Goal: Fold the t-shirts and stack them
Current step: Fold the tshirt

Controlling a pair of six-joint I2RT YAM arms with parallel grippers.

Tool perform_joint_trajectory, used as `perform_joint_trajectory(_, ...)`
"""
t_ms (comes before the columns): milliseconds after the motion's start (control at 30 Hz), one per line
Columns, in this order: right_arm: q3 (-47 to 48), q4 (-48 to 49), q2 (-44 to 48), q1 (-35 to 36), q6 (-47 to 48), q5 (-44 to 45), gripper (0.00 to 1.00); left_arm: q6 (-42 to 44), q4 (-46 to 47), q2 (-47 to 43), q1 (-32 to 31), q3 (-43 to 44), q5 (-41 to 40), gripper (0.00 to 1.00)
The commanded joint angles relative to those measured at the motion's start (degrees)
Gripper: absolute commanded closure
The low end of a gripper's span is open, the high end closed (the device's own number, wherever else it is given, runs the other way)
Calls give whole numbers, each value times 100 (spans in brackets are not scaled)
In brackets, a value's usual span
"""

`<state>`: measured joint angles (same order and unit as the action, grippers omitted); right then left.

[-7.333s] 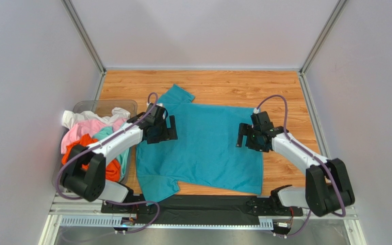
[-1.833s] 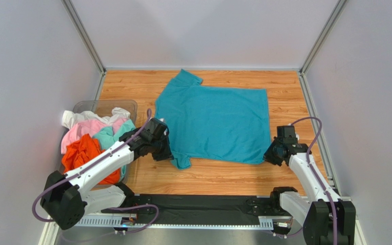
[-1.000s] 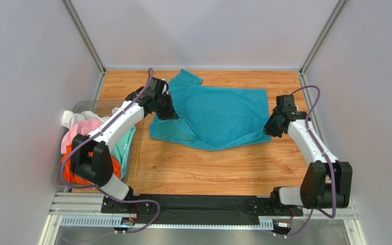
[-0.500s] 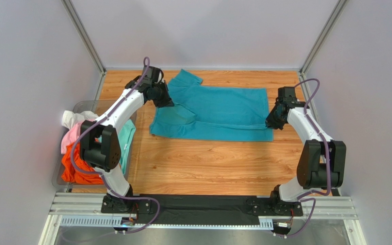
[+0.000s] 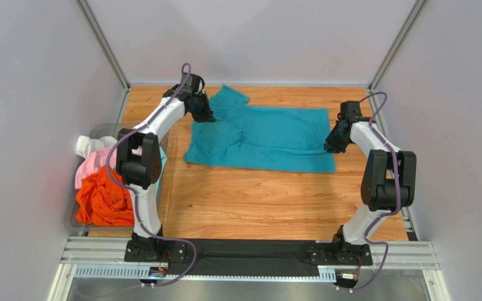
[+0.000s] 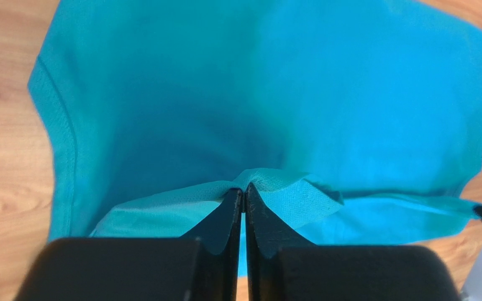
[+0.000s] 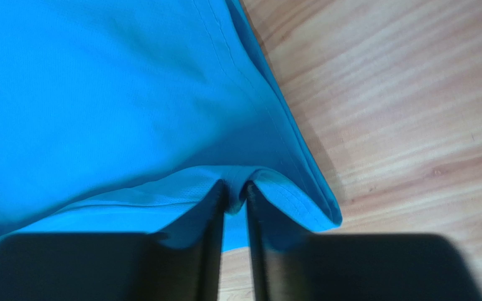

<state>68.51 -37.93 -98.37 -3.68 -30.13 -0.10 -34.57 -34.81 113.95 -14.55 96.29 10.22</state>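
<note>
Top external view: teal t-shirt (image 5: 262,138) lies on the far half of the wooden surface (image 5: 256,200), doubled over into a wide flat band. 1 sleeve (image 5: 231,95) sticks out at the far left corner.

Left tool (image 5: 207,119) sits at the shirt's left end, right tool (image 5: 330,147) at its right edge. Both arms are stretched well forward.

Left wrist view: the 2 fingers (image 6: 224,219) are pressed together, with a small ridge of teal cloth nipped at their tips. The rest of the shirt lies flat beyond them.

Right wrist view: the 2 fingers (image 7: 209,213) stand close together with a thin slit between them. The stitched hem is caught at their tips and drawn up into a peak, with bare wood to the right.

Clear bin (image 5: 99,130) at the left of the surface holds a heap with an orange shirt (image 5: 102,200), a pink shirt (image 5: 91,170) and a white shirt (image 5: 86,145).
</note>
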Motion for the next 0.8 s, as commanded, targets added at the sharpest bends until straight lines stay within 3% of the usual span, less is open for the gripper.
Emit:
perform_joint_trajectory(0,426,321,-314,-106,78,1,76,91,53,520,75,582,41,88)
perform_joint_trajectory(100,698,295,-569,-220,68,-104,47,47,-131,855,189,1101,77,55)
perform_joint_trajectory(233,787,119,-352,-256,69,-306,27,-15,-272,673,233,1191,-55,1)
perform_joint_trajectory(267,613,128,-237,-256,51,-307,19,-24,-264,568,233,1095,-46,0)
perform_joint_trajectory(367,87,242,324,-247,86,-455,14,-111,-71,76,224,507,111,0)
perform_joint_trajectory(433,-196,383,702,-229,121,-744,0,-191,96,-258,198,-45,295,0)
perform_joint_trajectory(600,-689,602,890,244,393,-921,0,-252,369,-427,66,-778,568,0)
perform_joint_trajectory(767,-646,770,302,579,464,-1159,0,-384,378,-40,66,-954,1105,0)
